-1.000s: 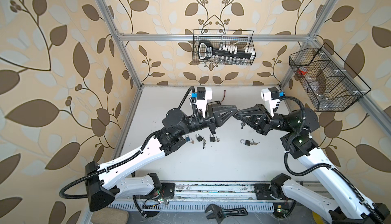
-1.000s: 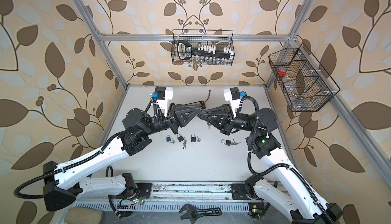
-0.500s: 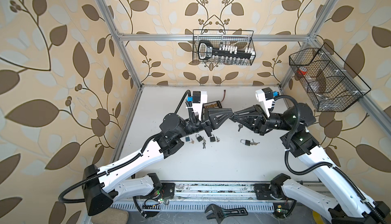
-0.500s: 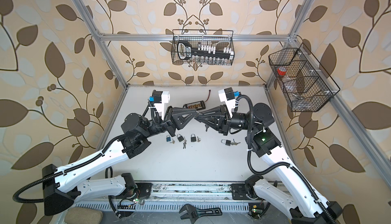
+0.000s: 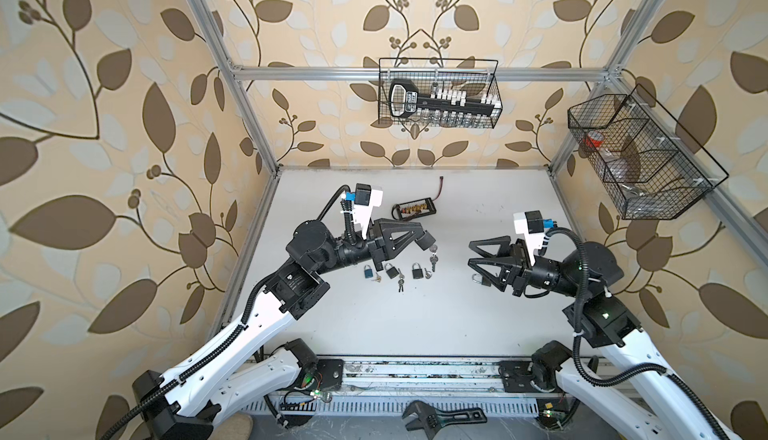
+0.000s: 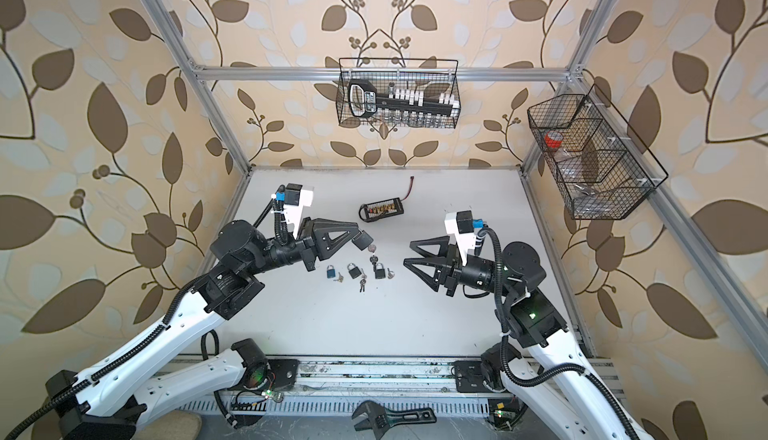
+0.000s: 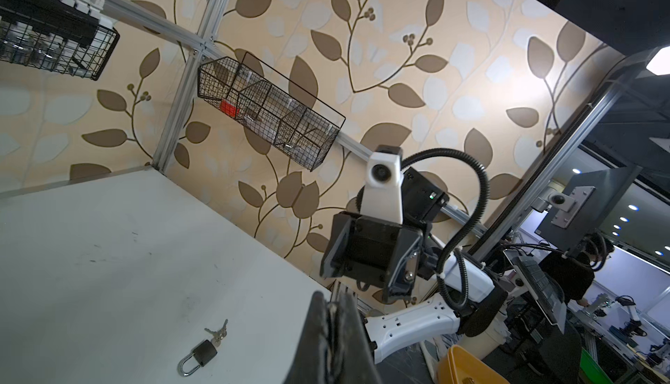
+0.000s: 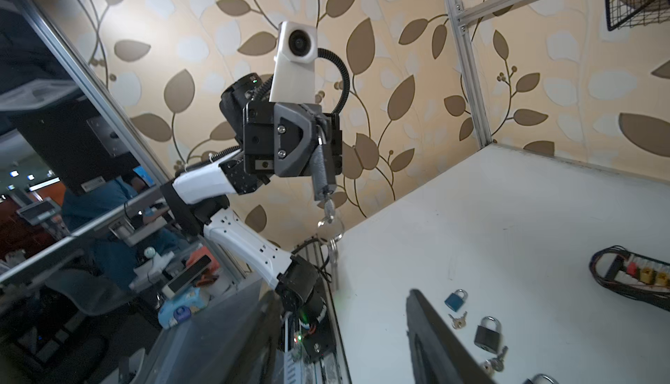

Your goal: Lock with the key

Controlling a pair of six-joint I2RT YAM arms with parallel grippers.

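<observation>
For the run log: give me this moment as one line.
left gripper: shut on padlock | key: in padlock, hanging | right gripper: open, empty

R gripper (image 5: 472, 254) now open, off padlock (image 8: 322, 170)

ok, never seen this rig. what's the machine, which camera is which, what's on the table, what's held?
Two white-and-black robot arms stand at the near edge of a white table, each ending in a two-fingered black pincer. Two pictures come from one overhead stereo camera, so they nearly match; the other two come from a camera on each wrist. The left pincer is shut on a small dark grey padlock, its silver key in the keyhole and a key ring hanging from it. The right pincer is open and empty. On the table lie a blue padlock, two black padlocks, small keys beside them, a fourth dark padlock near the right pincer, and a black connector board with wires.
</observation>
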